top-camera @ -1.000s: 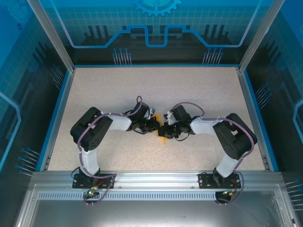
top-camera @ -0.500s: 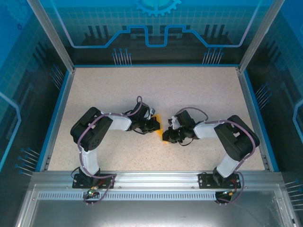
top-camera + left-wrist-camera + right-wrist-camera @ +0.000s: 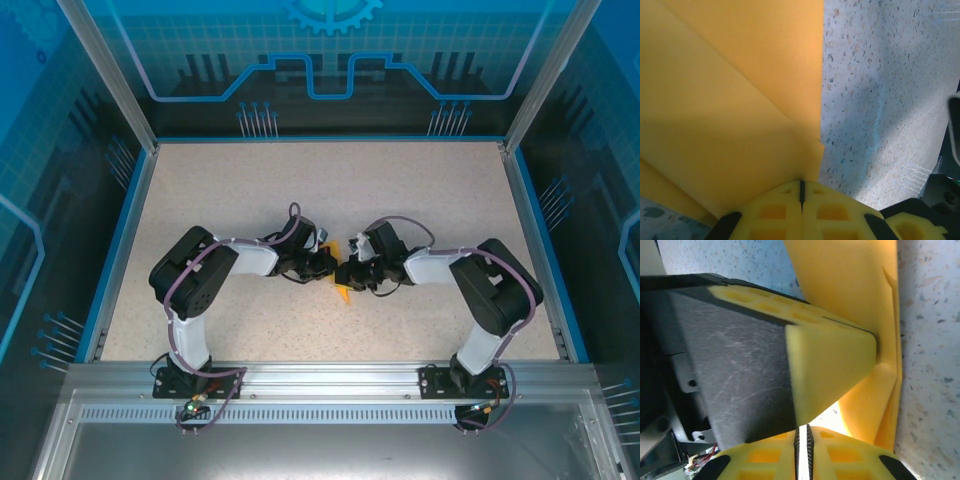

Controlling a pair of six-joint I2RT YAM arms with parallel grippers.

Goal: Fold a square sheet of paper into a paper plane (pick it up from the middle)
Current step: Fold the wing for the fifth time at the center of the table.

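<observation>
Mid-table, both arms reach inward and meet over the work.

Left pincer (image 3: 801,189): pads pressed fully together. The paper sheet (image 3: 730,115) fans out from their tips, so I judge a layer is nipped there. The right wrist view backs this up, with that closed wedge biting into a fold.

Right pincer (image 3: 802,436): pads drawn in to a narrow gap. The paper's lower edge runs down to them, but I cannot tell whether it sits between them.

The sheet sits between the two pincers, just above or on the speckled table (image 3: 880,100), and which one I cannot tell.

Progress: the sheet is no longer a flat square. Overlapping layers and a diagonal flap edge show, so I judge the early folds are in. A narrow pointed shape shows. I judge the sheet is already folded narrow along a long crease, which puts the task past midway.
</observation>
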